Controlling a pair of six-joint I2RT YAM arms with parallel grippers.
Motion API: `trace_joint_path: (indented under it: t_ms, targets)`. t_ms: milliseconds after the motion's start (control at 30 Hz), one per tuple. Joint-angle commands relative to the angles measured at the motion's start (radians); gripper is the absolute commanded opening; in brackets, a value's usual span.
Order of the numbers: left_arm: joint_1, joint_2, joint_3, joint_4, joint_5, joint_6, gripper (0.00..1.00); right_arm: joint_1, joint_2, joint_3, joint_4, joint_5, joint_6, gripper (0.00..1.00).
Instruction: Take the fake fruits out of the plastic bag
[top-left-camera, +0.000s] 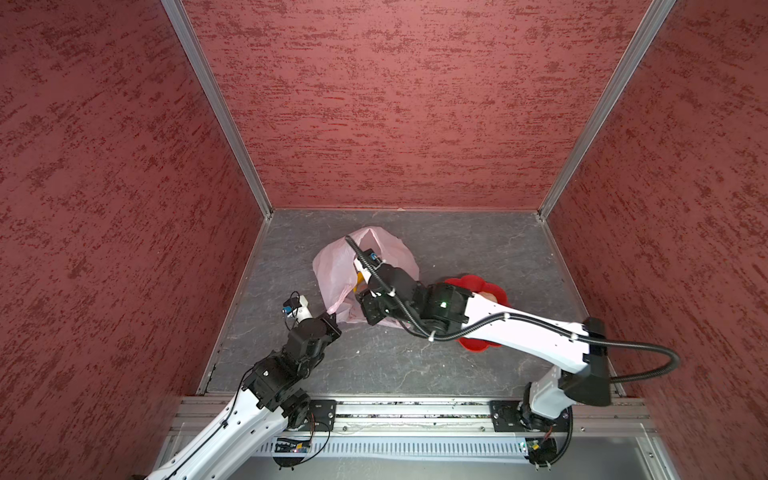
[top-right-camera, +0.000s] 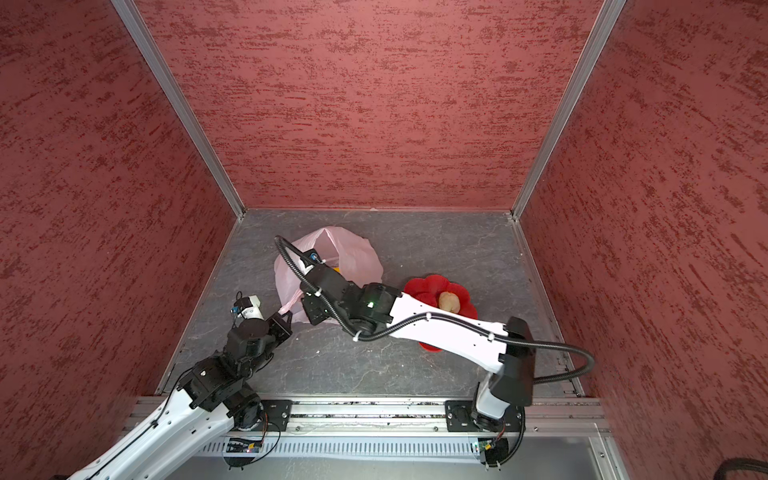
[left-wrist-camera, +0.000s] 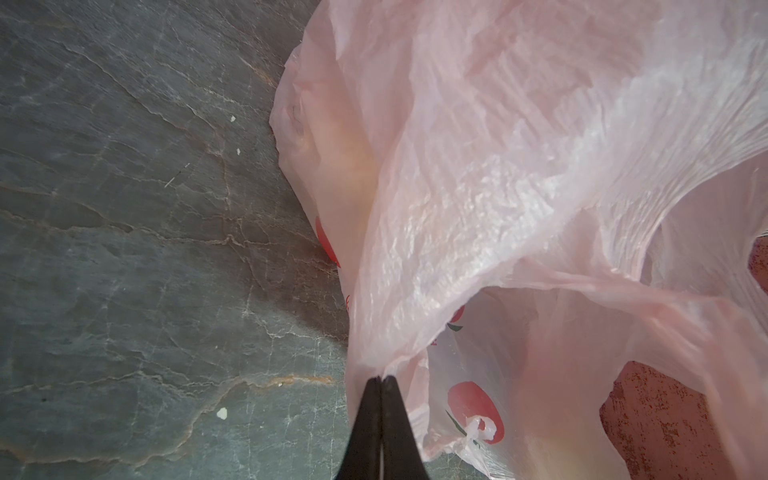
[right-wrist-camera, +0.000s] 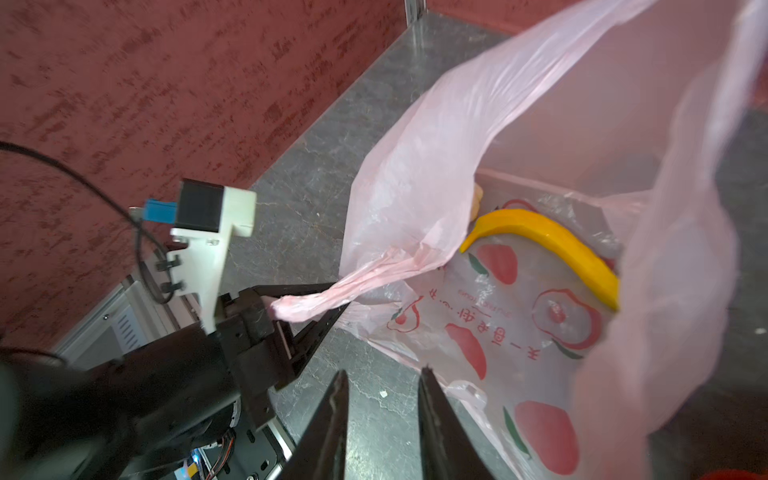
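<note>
Left tool (left-wrist-camera: 380, 378) clamped together on the plastic bag (right-wrist-camera: 415, 187) handle, mouth held open. Right tool (right-wrist-camera: 384, 370) jaws apart, empty, at the mouth. Banana (right-wrist-camera: 552, 245) inside, ahead of right tool, long axis crosswise to approach. Loose film overhangs: snag risk. Beige fruit (top-right-camera: 449, 301) on red plate (top-right-camera: 424, 286), behind right tool.

**Layout.** In both top views the bag (top-left-camera: 332, 266) lies mid-frame on the floor (top-left-camera: 457, 249), with the plate (top-right-camera: 428, 286) near it to the right. One fruit (top-right-camera: 449, 301) sits on the plate, and a banana (right-wrist-camera: 552, 241) lies inside the bag. The left gripper (left-wrist-camera: 380, 380) pinches the bag's lower-left corner. The right gripper (right-wrist-camera: 384, 370) is at the bag's mouth.
</note>
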Motion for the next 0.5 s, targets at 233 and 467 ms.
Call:
trace_joint_path:
  t_ms: [233, 467]
  targets:
    - [-0.007, -0.036, 0.012, -0.007, -0.016, 0.001, 0.00, -0.089, 0.136, -0.009, 0.045, -0.070, 0.103, 0.27]
    - [-0.006, -0.038, 0.011, -0.022, -0.025, -0.011, 0.00, -0.156, 0.234, -0.001, 0.073, -0.094, 0.107, 0.29]
